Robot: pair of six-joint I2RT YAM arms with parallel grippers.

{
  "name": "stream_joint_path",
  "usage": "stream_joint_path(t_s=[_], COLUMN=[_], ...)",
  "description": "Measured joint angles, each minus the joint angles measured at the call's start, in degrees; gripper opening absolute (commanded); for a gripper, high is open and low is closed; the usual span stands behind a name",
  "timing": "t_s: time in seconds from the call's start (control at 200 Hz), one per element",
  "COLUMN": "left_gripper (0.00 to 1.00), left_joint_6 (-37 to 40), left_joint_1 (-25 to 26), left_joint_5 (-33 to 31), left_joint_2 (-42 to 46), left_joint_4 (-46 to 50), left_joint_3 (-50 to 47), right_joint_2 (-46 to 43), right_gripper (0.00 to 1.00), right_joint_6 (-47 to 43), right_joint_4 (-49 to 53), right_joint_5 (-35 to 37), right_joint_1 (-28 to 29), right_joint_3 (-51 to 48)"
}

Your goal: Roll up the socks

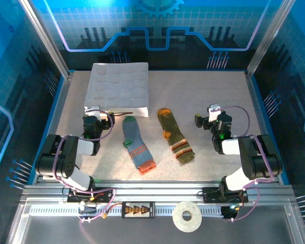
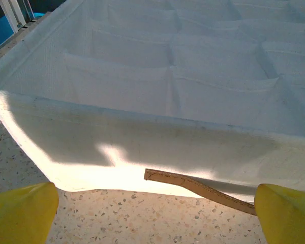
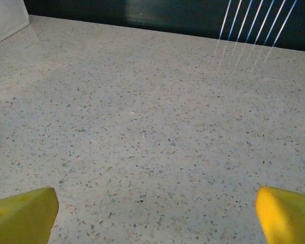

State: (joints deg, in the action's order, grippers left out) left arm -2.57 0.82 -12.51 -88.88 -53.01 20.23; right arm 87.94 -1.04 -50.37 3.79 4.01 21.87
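Speckled beige bench [image 1: 193,96], blue-lit panel walls [image 1: 157,25]. White gridded tray [image 1: 119,86] sits far-left; grey-blue sock [image 1: 136,145] and olive-green sock [image 1: 176,137] lie flat outside it. Left fingers [image 2: 20,211] and right fingers [image 3: 287,213] released, spread wide.

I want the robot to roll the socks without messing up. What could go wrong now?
The open left pincer faces the white tray, near a brown strip poking out beneath it; it might snag those instead of the grey-blue sock. The olive-green sock lies flat on the table, so the open right pincer might struggle to pinch its thin edge.
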Motion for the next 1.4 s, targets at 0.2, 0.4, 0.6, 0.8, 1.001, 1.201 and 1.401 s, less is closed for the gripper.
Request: stream_joint_path(t_s=[0.2,0.4,0.6,0.8,1.001,1.201,1.401], left_gripper=[0.99,0.99,0.99,0.99,0.99,0.99,0.74], left_joint_6=[0.0,0.0,0.0,1.1,-0.8,-25.2,-48.9], left_joint_1=[0.0,0.0,0.0,2.8,8.0,12.2,12.5], left_joint_5=[0.0,0.0,0.0,-3.5,-13.8,-18.4,1.2], left_joint_2=[0.0,0.0,0.0,7.1,21.0,22.6,23.1], left_joint_4=[0.0,0.0,0.0,5.9,20.2,59.4,78.7], left_joint_3=[0.0,0.0,0.0,0.3,8.9,41.9,47.1], right_joint_2=[0.0,0.0,0.0,-3.1,-23.1,-32.2,-34.9], right_gripper=[1.0,1.0,1.0,1.0,1.0,1.0,1.0], right_joint_6=[0.0,0.0,0.0,0.2,-1.5,10.4,19.8], right_joint_4=[0.0,0.0,0.0,-4.8,1.2,29.7,42.3], right_joint_5=[0.0,0.0,0.0,4.5,13.2,20.7,12.4], right_joint_1=[0.0,0.0,0.0,1.0,5.8,7.1,5.8], right_joint_3=[0.0,0.0,0.0,-5.0,-6.3,27.0,36.1])
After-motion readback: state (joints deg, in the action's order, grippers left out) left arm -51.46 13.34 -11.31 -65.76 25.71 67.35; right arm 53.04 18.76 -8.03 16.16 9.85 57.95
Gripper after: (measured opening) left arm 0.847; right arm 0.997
